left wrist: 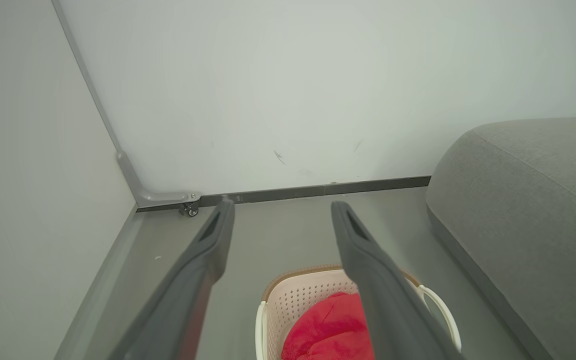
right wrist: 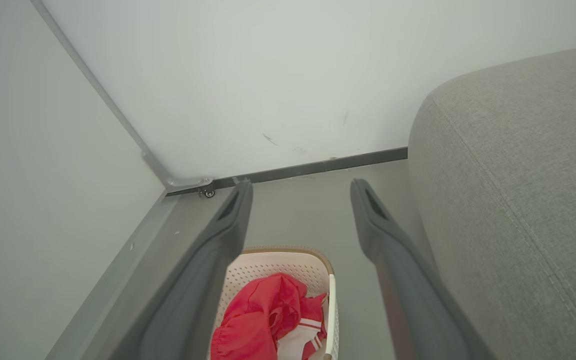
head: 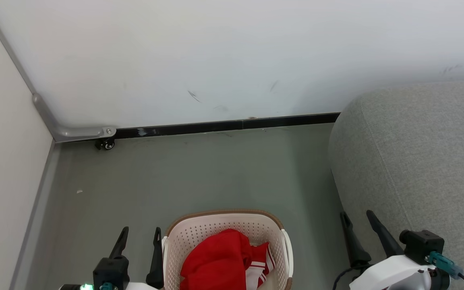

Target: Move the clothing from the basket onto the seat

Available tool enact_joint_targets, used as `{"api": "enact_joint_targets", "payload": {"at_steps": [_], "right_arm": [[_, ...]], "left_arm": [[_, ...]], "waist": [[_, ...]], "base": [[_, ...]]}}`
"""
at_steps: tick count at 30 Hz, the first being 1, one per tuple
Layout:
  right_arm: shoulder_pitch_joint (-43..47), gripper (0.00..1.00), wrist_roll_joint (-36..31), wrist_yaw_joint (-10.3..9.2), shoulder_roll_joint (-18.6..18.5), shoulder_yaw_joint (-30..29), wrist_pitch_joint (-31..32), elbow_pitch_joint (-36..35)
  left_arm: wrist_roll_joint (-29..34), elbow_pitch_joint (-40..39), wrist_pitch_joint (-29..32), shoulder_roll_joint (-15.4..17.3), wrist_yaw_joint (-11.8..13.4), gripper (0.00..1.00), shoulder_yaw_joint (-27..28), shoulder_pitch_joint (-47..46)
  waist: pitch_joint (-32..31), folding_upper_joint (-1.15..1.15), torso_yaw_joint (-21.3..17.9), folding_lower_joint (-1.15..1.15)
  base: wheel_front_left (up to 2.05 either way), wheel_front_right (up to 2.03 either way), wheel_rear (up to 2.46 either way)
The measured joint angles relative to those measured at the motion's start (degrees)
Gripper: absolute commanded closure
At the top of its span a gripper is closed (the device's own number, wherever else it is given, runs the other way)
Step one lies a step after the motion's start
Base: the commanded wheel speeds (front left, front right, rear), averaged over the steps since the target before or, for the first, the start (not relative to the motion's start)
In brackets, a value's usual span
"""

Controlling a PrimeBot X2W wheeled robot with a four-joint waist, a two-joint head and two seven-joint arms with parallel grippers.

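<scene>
Red clothing (head: 220, 262) with white striped trim lies bunched inside the cream perforated basket (head: 199, 231), which stands on the grey floor at the bottom centre of the head view. The grey fabric seat (head: 421, 161) rises on the right. My left gripper (head: 141, 235) is open just left of the basket, nothing between its fingers. My right gripper (head: 357, 217) is open between the basket and the seat's side. In the left wrist view the clothing (left wrist: 328, 330) and basket (left wrist: 293, 300) sit below the open left gripper (left wrist: 280, 207). Between the fingers of the right gripper (right wrist: 300, 187), the right wrist view has the clothing (right wrist: 263, 320) and the basket.
A white wall runs across the back with a dark baseboard (head: 224, 125). A pale partition (head: 2, 161) closes the left side, with a metal bracket and small caster (head: 106, 143) at the corner. Bare grey floor (head: 199, 173) lies between basket and wall.
</scene>
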Motion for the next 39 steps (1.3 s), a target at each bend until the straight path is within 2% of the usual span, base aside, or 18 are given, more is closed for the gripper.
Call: {"api": "enact_joint_targets", "payload": {"at_steps": [21,39], "right_arm": [[-0.01,0.00,-0.43,0.00,0.04,-1.18,-0.74,-2.07],[-0.20,0.00,-0.59,0.00,0.09,-3.76,-1.87,-5.99]], "left_arm": [[0.62,1.33,0.00,-0.10,-0.19,0.00,-1.01,-1.83],[2.72,4.56,0.00,-0.53,-2.22,0.00,-3.96,-7.39]], "waist": [[2.26,0.00,-0.42,0.00],[7.69,0.00,-2.59,-0.01]], "base": [[0.00,0.00,0.00],[0.00,0.00,0.00]]}}
